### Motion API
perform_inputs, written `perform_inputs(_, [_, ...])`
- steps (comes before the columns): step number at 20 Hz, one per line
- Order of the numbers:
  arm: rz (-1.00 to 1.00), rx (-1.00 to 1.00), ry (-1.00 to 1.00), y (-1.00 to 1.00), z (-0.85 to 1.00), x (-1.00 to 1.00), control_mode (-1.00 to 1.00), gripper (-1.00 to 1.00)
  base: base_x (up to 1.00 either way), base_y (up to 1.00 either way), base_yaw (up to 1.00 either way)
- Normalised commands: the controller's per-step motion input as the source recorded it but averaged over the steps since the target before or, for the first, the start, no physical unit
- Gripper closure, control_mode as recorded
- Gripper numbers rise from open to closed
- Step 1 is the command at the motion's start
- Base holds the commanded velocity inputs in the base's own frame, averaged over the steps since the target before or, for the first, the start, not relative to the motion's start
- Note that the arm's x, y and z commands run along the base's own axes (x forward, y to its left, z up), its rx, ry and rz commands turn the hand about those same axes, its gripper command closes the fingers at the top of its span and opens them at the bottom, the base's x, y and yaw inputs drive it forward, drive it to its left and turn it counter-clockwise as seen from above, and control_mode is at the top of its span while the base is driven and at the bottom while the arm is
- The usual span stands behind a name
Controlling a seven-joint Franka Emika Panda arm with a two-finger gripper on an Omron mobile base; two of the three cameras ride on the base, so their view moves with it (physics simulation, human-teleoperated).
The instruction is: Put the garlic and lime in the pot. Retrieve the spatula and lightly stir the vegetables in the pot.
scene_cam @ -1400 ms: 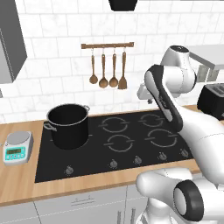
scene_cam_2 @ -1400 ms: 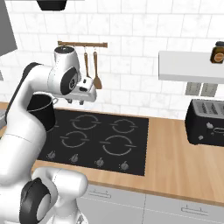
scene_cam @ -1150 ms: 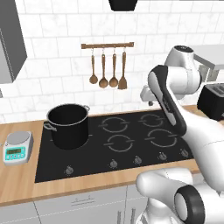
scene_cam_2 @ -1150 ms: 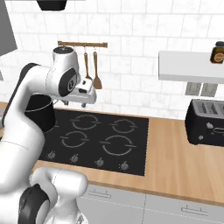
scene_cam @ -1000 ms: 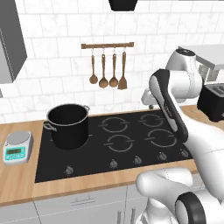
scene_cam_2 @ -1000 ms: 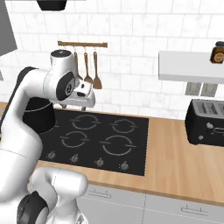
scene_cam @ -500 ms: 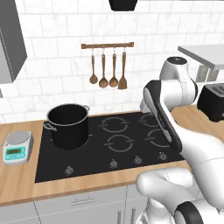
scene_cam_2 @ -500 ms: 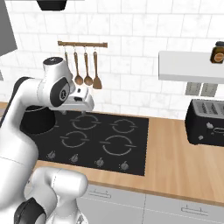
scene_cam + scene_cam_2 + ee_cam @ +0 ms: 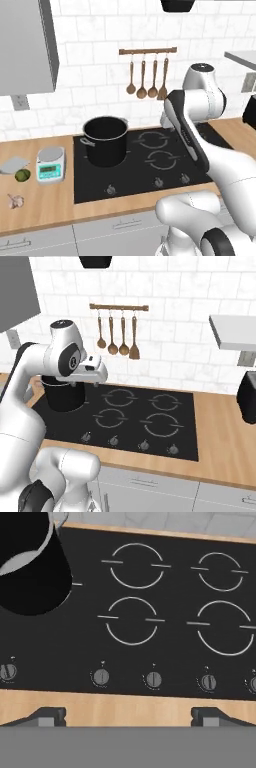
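1. So far, as I judge it, nothing of the task is done: the lime [image 9: 21,175] and the garlic [image 9: 15,201] both lie on the wooden counter [image 9: 45,210] left of the hob [image 9: 145,160], well apart from the pot [image 9: 105,140].
2. What looks to me like the spatula [image 9: 14,164], a flat pale-grey blade, lies just behind the lime, untouched; I cannot make out its handle.
3. My gripper [image 9: 128,714] hovers over the hob's front edge with its fingers spread wide and nothing between them.
4. Left to do: both pickups, both drops into the pot, then fetching the spatula and stirring.
5. Materials: the pot is a tall matte-black cylinder with small grey handles; the hob is smooth black glass with thin ring markings and round knobs; the lime is round and yellowish-green; the garlic is a lumpy pale bulb.
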Motion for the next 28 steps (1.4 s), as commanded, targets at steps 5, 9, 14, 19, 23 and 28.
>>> perform_inputs(5, [0.0, 0.0, 0.0, 0.0, 0.0, 0.0, 1.0, -1.0, -0.02, 0.85, -0.08])
perform_inputs(9, [0.0, 0.0, 0.0, 0.0, 0.0, 0.0, 1.0, -1.0, 0.0, 0.84, -0.06])
perform_inputs(14, [0.0, 0.0, 0.0, 0.0, 0.0, 0.0, 1.0, -1.0, 0.04, 0.62, -0.04])
perform_inputs(19, [0.0, 0.0, 0.0, 0.0, 0.0, 0.0, 1.0, -1.0, 0.22, 0.08, 0.0])
perform_inputs(23, [0.0, 0.0, 0.0, 0.0, 0.0, 0.0, 1.0, -1.0, 0.12, 0.0, 0.01])
perform_inputs(28, [0.03, 0.01, 0.0, 0.0, -0.05, 0.0, -1.0, -1.0, 0.03, 0.0, 0.02])
